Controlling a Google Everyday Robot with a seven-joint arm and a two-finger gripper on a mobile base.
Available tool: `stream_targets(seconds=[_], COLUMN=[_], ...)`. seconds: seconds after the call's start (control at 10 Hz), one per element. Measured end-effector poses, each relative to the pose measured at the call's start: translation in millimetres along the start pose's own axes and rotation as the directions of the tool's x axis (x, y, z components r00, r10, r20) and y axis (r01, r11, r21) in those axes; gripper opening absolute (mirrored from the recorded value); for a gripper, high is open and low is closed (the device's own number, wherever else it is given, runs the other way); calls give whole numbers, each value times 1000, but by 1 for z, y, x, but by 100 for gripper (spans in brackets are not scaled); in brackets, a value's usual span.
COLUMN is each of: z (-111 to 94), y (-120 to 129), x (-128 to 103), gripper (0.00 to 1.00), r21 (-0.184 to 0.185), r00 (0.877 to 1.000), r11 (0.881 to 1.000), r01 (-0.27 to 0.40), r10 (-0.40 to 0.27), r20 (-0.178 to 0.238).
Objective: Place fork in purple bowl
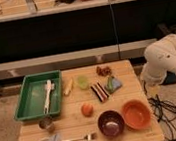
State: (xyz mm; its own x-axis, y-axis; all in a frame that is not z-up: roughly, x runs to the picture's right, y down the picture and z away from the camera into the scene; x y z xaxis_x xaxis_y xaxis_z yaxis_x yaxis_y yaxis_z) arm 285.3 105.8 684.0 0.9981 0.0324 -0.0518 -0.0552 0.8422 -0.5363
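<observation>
The white arm (167,61) hung folded beside the table's (68,114) right edge, well apart from the fork (80,137). Its gripper was hidden, so I could not tell its state.

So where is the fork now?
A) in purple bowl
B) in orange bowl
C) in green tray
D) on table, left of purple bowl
D: the fork lies on the table left of the purple bowl; the gripper is out of view, past the arm at right.
</observation>
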Motion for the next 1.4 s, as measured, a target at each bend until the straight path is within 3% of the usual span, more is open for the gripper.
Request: stream_targets(seconds=[1.1,1.4], z=[0,11], y=[0,-24], x=[0,-21], gripper=[65,65], r21=[1,7], r00=[1000,998], r11=[1000,998], r01=[1,58], r10=[-1,-58], r20=[-2,-15])
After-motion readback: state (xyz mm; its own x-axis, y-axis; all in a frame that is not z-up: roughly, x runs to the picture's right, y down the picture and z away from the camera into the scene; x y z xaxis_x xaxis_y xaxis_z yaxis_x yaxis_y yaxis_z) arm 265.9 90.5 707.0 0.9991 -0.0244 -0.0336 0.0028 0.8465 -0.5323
